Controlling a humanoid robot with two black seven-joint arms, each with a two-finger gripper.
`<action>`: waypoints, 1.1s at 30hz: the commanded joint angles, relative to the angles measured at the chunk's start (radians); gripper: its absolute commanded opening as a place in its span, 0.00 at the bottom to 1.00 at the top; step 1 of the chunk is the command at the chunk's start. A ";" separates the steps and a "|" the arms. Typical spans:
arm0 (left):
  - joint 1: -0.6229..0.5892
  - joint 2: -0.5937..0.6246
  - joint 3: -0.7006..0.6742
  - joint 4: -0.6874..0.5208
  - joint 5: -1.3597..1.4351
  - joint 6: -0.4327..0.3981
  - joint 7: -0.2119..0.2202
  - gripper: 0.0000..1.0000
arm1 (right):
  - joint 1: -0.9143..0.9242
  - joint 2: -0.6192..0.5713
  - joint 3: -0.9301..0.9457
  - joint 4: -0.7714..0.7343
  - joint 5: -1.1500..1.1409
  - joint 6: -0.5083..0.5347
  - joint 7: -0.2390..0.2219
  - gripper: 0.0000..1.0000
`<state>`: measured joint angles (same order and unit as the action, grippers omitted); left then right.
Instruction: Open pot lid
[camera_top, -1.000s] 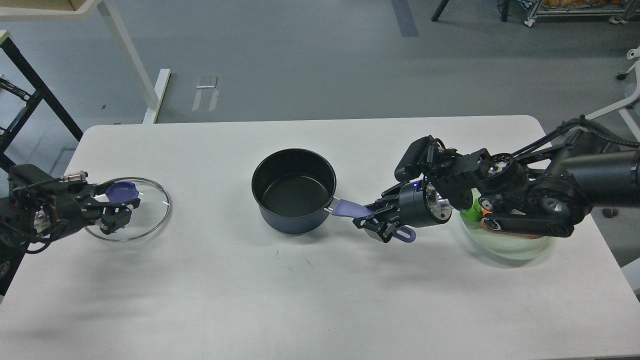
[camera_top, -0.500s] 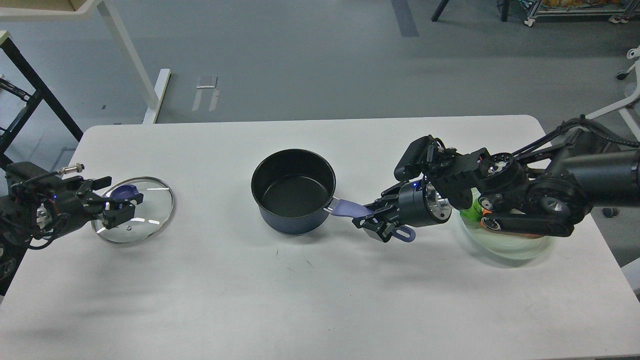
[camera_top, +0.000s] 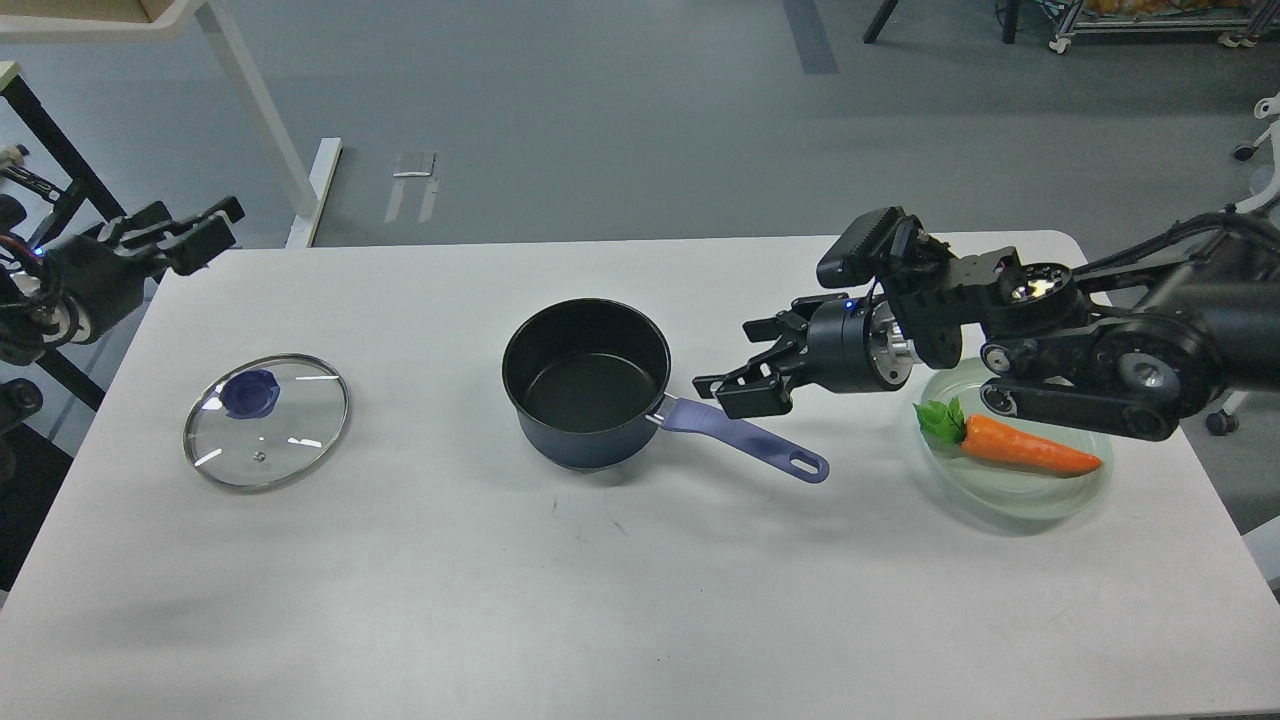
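Head view: the lid (camera_top: 266, 421) lay flat on the worktop (camera_top: 560, 590), well below the left pincer (camera_top: 185, 232), fingers apart, empty. Right pincer (camera_top: 745, 382), wide, hung just above the pot (camera_top: 588, 382) handle (camera_top: 745, 440). Judged done; retreat clear without nudging either.

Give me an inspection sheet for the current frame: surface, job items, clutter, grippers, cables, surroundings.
Surface: white table, a few faint dark marks in front of the pot.
Job's things: pot uncovered, upright, nothing visible inside, purple handle pointing right; glass lid flat on the table to the left, apart from the pot.
Clutter: carrot lying on a pale green plate at the right.
Grippers: left gripper open, raised near the far left corner, holding nothing; right gripper open, above the handle, holding nothing.
Cables: black cables along the right arm, wiring on the left wrist.
Surroundings: grey floor, white table leg and black frame at left, cart at top right.
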<state>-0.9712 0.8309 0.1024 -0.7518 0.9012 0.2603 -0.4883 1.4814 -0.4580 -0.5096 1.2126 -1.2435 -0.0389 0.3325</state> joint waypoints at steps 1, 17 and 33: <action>-0.043 -0.009 -0.001 -0.004 -0.246 -0.027 0.000 0.99 | -0.016 -0.086 0.141 -0.018 0.047 0.005 -0.001 0.98; -0.070 -0.147 -0.234 0.014 -0.781 -0.271 0.000 0.99 | -0.191 -0.179 0.652 -0.179 0.516 -0.006 -0.003 0.99; -0.058 -0.302 -0.263 0.049 -1.071 -0.345 0.000 0.99 | -0.463 -0.071 1.099 -0.358 0.901 -0.027 -0.001 1.00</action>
<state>-1.0323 0.5330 -0.1610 -0.6904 -0.1374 -0.0821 -0.4887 1.0578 -0.5297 0.5461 0.8558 -0.3521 -0.0679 0.3301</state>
